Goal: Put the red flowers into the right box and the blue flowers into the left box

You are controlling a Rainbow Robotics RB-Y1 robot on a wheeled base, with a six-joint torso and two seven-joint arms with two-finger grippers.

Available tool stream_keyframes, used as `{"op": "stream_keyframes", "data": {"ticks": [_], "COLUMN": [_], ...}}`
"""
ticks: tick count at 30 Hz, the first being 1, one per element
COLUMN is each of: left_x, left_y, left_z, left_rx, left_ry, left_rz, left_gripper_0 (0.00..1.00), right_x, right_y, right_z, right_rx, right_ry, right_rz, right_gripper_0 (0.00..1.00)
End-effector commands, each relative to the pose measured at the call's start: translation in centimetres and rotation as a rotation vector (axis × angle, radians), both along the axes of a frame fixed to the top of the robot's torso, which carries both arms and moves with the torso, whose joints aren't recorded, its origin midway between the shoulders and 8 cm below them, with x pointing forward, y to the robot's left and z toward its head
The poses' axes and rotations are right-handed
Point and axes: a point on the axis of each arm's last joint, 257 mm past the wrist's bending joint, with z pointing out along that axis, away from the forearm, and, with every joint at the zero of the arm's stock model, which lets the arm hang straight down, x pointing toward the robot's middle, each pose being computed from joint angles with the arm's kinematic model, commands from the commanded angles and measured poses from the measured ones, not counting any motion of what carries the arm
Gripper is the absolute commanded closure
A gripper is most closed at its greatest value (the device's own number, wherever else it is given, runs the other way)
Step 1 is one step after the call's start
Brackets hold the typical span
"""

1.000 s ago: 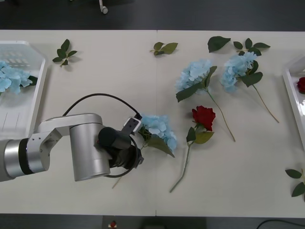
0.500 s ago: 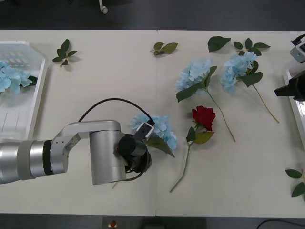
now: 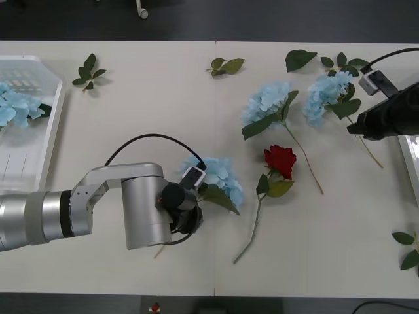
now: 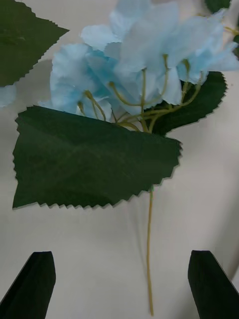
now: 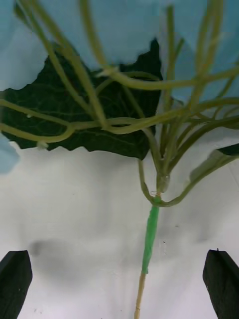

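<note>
My left gripper (image 3: 185, 199) hovers open over the stem (image 5: 149, 239) of a blue flower (image 3: 219, 176) lying near the table's middle, and the stem runs between the black fingers (image 5: 15, 279). My right gripper (image 4: 122, 259), open too, hangs above the thin stem (image 4: 148, 249) of the far-right blue flower (image 3: 327, 91), just below its big leaf (image 4: 94, 164). A third blue flower (image 3: 265, 101) lies beside that one. One red flower (image 3: 280, 159) rests right of centre. The left box (image 3: 49, 140) holds a blue flower (image 3: 13, 108). A strip of the right box (image 3: 407, 154) shows under my right arm.
Loose green leaf sprigs lie at the back left (image 3: 88, 70), back centre (image 3: 226, 65), back right (image 3: 301, 59) and near the front right edge (image 3: 407, 248). Bare tabletop stretches between the left box and my left arm.
My right arm came in from the right edge and moved left over the far-right blue flower's stem. My left arm shifted right and settled over the middle blue flower's stem.
</note>
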Motion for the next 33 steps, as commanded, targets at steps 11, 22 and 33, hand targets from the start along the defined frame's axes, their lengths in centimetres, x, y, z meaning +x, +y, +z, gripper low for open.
{"op": "stream_keyframes", "data": {"ticks": [11, 22, 33], "left_x": [0.5, 1.4, 4.2], "left_y": [-1.3, -1.0, 1.9], "left_z": [0.7, 1.5, 10.4], "left_rx": [-0.004, -0.006, -0.019], "left_ry": [-0.025, -0.058, -0.196], "left_rz": [-0.032, -0.036, -0.022], "left_gripper_0": [1.0, 1.0, 1.0], "right_x": [4.9, 5.6, 6.0], "right_y": [2.0, 0.4, -0.7], "right_z": [-0.4, -2.8, -3.4], "right_rx": [0.031, 0.019, -0.007], "right_ry": [-0.038, -0.048, -0.06], "right_rz": [-0.028, -0.057, -0.055], "right_gripper_0": [0.23, 0.23, 0.22]}}
